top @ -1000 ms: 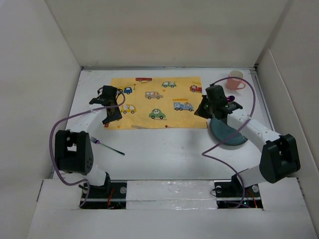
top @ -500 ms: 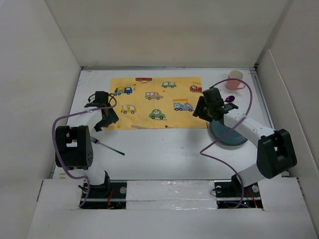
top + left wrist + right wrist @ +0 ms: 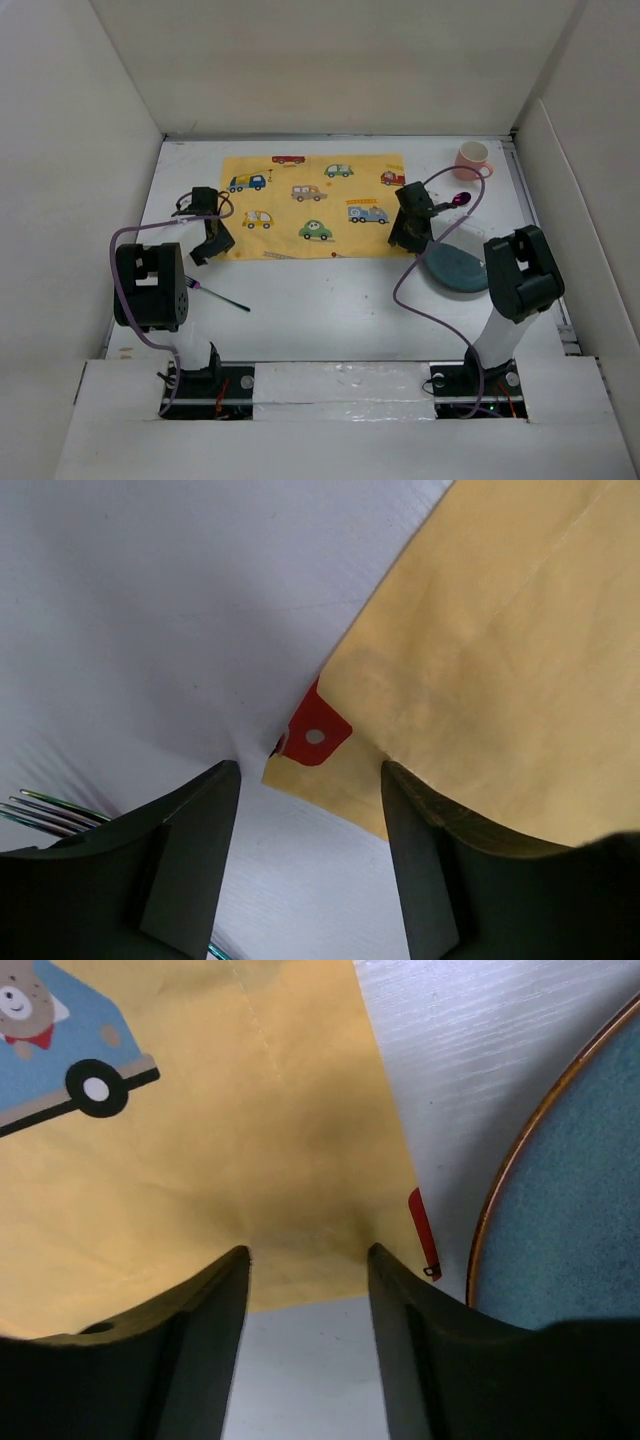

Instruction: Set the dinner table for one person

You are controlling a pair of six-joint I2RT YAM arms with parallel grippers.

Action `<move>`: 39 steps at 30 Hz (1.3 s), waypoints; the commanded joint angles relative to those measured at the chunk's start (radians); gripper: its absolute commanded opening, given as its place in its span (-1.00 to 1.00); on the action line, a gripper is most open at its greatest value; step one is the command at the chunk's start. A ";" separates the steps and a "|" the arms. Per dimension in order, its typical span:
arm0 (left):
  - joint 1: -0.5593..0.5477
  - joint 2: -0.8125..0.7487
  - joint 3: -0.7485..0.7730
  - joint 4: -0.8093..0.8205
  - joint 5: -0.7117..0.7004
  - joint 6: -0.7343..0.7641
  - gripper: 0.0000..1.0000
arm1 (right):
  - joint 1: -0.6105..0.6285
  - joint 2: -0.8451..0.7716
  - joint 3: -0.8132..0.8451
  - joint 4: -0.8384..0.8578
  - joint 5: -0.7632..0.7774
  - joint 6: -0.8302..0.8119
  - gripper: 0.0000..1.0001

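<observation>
Left pincer [image 3: 308, 772] hangs spread wide over the near-left corner of the yellow car-print mat [image 3: 320, 205], right pincer [image 3: 308, 1257] gapes less wide over its near-right corner beside the blue plate [image 3: 455, 270], and the white worktop [image 3: 330, 300] lies under everything, walled by pale panels.

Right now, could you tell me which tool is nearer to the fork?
Left. The left tool is at the mat's near-left corner, just beyond the fork; the right tool is at the near-right corner, beside the plate.
</observation>
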 commanded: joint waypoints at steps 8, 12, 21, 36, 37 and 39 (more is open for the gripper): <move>0.006 -0.009 -0.004 0.024 0.021 0.011 -0.30 | -0.005 0.106 0.141 -0.171 -0.014 0.005 -0.10; 0.006 0.015 -0.004 0.018 0.022 0.024 -0.67 | -0.014 0.152 0.181 -0.248 -0.058 -0.050 -0.24; 0.006 -0.029 -0.033 -0.007 0.019 0.057 -1.00 | -0.023 0.129 0.130 -0.264 -0.089 -0.077 -1.00; 0.006 -0.201 -0.139 -0.060 0.052 0.042 -1.00 | -0.032 -0.065 -0.089 -0.187 -0.137 -0.074 -1.00; 0.006 -0.207 -0.144 -0.063 0.047 0.039 -1.00 | -0.032 -0.071 -0.095 -0.187 -0.138 -0.074 -1.00; 0.006 -0.219 -0.139 -0.073 0.041 0.025 -1.00 | -0.032 -0.091 -0.105 -0.188 -0.152 -0.079 -1.00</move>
